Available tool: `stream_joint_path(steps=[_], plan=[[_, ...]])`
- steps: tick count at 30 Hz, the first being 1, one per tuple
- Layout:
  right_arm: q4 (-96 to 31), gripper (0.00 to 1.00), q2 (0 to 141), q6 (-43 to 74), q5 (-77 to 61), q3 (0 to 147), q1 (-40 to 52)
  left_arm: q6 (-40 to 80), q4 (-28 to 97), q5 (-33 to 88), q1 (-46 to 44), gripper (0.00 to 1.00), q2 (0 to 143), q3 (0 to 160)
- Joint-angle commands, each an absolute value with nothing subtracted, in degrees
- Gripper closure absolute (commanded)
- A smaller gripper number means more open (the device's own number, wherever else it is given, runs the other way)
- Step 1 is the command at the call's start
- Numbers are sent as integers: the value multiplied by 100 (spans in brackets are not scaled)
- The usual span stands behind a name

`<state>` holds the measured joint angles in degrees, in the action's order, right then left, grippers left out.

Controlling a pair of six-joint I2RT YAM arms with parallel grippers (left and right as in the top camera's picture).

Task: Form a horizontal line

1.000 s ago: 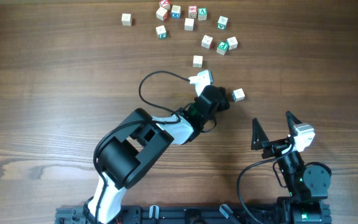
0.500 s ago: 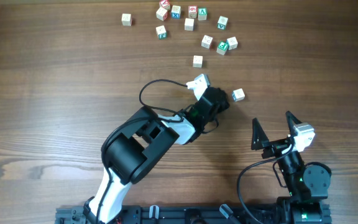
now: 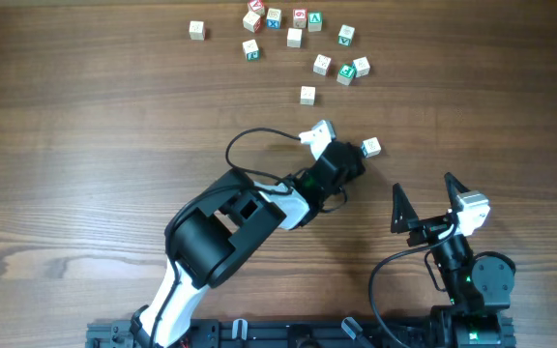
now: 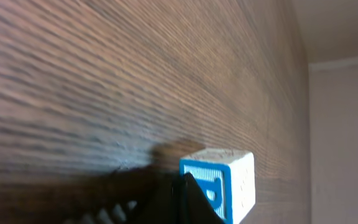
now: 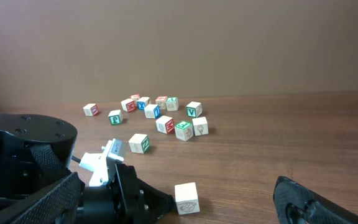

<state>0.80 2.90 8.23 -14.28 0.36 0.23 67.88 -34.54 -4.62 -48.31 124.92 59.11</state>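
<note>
Lying scattered along the worktop's [image 3: 66,145] far side, loose letter cubes [image 3: 294,37] form no row yet. The left tool [image 3: 354,154] meets a single blue-lettered cube [image 3: 371,146], one finger touching it; whether it grips, I cannot tell. The right tool [image 3: 424,198] hangs nearer, fingers spread apart.

Soft, even light covers the wooden table [image 3: 85,145] from overhead, with faint shadows and no glare. The left wrist view is blurred close up, its grain smeared, with shadow pooling beside a blue-lettered cube [image 4: 221,179]. The right wrist view is bright and sharp.
</note>
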Motion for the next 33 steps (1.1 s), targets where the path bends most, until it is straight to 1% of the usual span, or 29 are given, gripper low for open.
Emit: stream_joint_path(steps=[1, 9, 21, 25, 33], plan=[[91, 0, 285, 751, -1378, 40, 14, 6820, -3420, -416, -4853, 94, 12689, 5940], [91, 0, 285, 753, -1378, 40, 14, 6777, -3520, -499, -4864, 96, 12693, 6053], [91, 0, 285, 753, -1378, 40, 14, 6617, -3520, -718, -4860, 96, 12724, 6180], [91, 0, 285, 753, -1378, 40, 14, 6333, -3518, -714, -4860, 96, 12779, 6307], [91, 0, 285, 753, -1378, 40, 14, 6322, -3514, -690, -4860, 96, 12827, 6379]])
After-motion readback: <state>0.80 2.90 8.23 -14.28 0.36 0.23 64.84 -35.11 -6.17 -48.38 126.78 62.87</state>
